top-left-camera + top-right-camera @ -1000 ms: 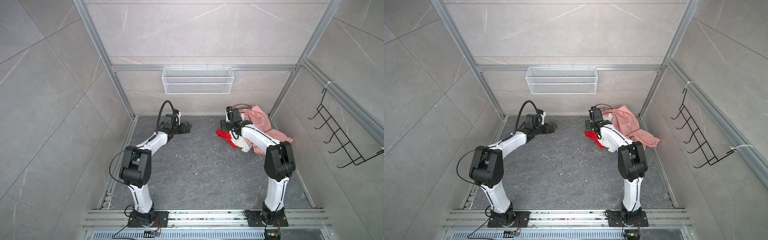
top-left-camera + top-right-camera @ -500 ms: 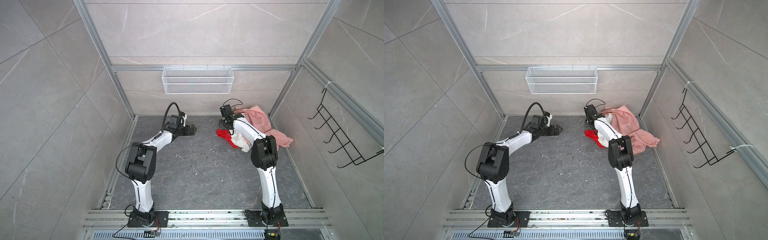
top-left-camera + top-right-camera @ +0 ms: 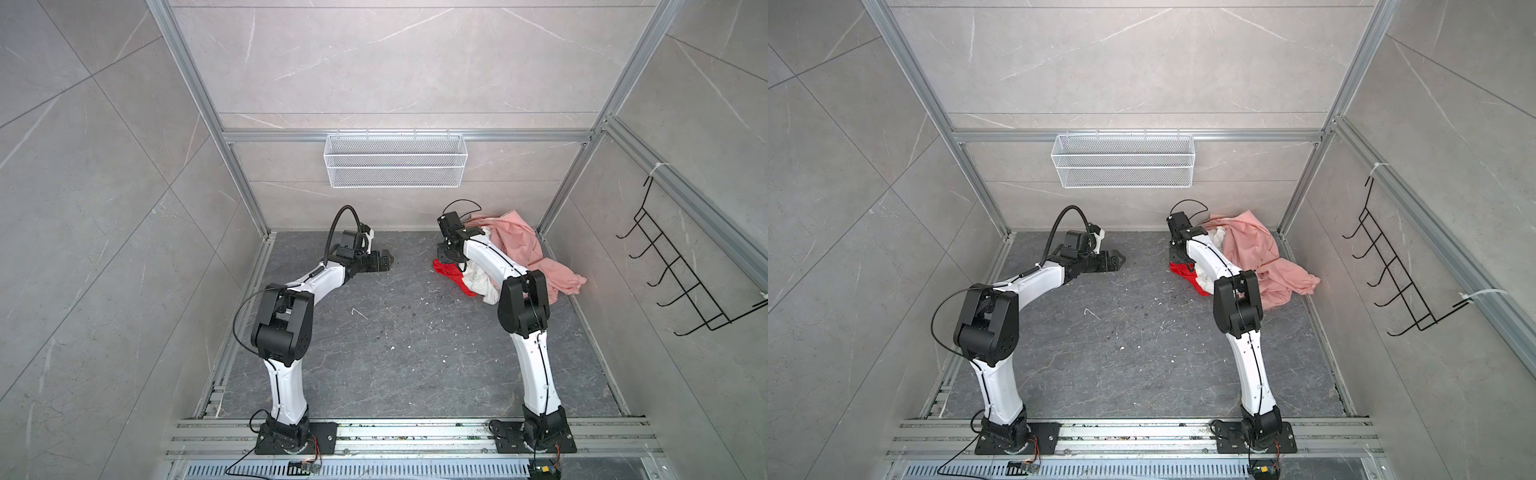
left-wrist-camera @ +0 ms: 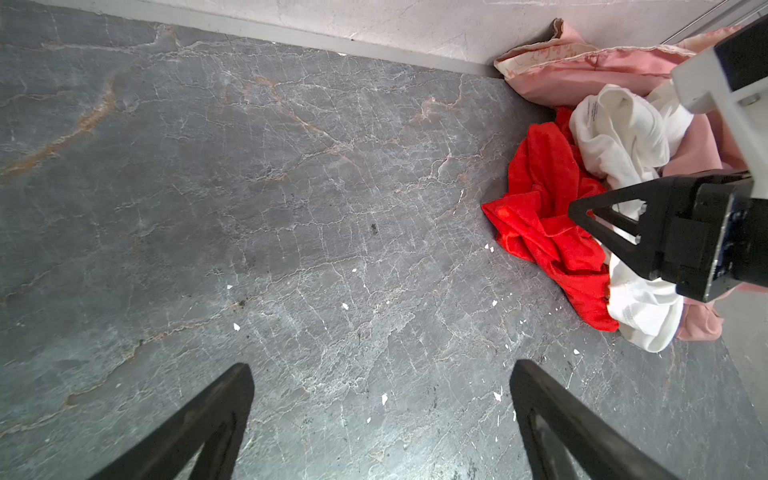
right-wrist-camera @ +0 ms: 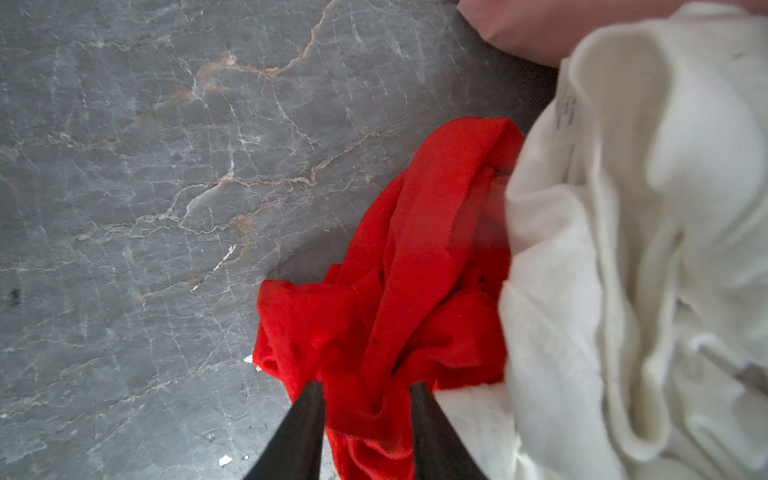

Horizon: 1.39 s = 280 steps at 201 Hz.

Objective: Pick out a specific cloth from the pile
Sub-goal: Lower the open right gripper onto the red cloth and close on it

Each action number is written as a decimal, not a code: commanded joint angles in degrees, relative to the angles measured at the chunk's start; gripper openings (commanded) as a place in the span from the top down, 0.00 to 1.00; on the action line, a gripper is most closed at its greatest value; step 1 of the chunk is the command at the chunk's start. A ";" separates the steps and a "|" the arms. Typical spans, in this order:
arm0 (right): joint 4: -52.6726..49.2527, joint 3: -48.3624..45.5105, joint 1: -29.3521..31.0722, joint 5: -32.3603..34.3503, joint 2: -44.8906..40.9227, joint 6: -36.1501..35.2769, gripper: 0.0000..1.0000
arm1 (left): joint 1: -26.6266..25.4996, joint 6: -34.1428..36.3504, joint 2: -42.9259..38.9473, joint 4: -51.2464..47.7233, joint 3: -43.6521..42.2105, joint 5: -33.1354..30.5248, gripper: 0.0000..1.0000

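The pile lies in the back right corner: a large pale pink cloth [image 3: 523,245], a white cloth [image 3: 482,284] and the bright red cloth [image 3: 446,271] at its left edge on the floor. In both top views my right gripper [image 3: 448,258] points down onto the red cloth [image 3: 1180,270]. The right wrist view shows this gripper [image 5: 368,386] part open around a bunched fold of red cloth [image 5: 399,291], beside the white cloth [image 5: 623,249]. My left gripper [image 3: 386,264] hovers open over bare floor left of the pile, its fingers wide apart [image 4: 380,370], with the red cloth [image 4: 544,216] ahead of it.
A white wire basket [image 3: 395,166] hangs on the back wall. A black hook rack [image 3: 673,282] is on the right wall. Aluminium frame posts stand at the back corners. Small white crumbs [image 3: 359,312] dot the dark stone floor.
My right gripper's fingers have closed in on the red cloth, and that arm's elbow has swung left. The left gripper has drifted slightly right, still open.
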 commanded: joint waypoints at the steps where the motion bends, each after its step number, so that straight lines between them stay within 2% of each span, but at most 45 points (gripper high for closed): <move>1: -1.66 1.51 0.20 0.99 2.18 1.19 0.62 | -0.41 -0.98 -0.87 1.93 -0.71 0.79 0.01; 23: -1.73 1.72 0.20 0.86 2.68 1.37 0.67 | -0.44 -1.14 -1.09 2.34 -1.21 0.72 0.01; 44: -1.68 1.56 0.29 0.34 2.78 1.58 0.75 | -0.56 -1.18 -1.26 2.38 -1.53 0.68 0.01; 126: -0.87 0.19 0.48 0.33 1.24 1.62 0.94 | -0.76 -1.40 -2.05 3.08 -2.57 0.66 0.01; 214: 2.99 -4.82 0.55 -0.46 -5.22 1.44 1.00 | -1.13 -1.55 -3.19 3.97 -4.09 0.45 0.00; 280: 5.90 -8.67 0.56 -0.99 -9.20 1.89 1.00 | -1.64 -2.02 -3.81 4.58 -5.20 0.36 0.01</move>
